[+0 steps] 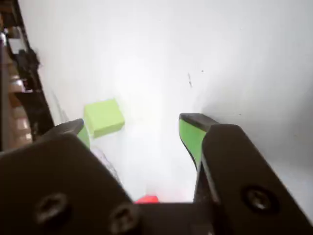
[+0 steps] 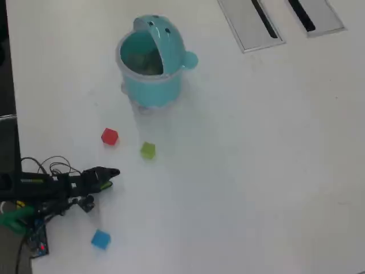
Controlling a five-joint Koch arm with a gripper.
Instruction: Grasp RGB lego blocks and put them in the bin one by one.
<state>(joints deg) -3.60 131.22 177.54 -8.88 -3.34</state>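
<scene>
The teal bin stands at the back of the white table with its domed lid tipped open. A red block and a yellow-green block lie in front of it. A blue block lies near the front left. My gripper reaches in from the left, short of the red and yellow-green blocks and holding nothing. In the wrist view the gripper is open. The yellow-green block lies just beyond the left fingertip, and the red block peeks out low between the jaws.
Two flat grey panels lie at the back right. Loose cables and a small circuit board sit by the arm at the table's left edge. White table stretches to the right.
</scene>
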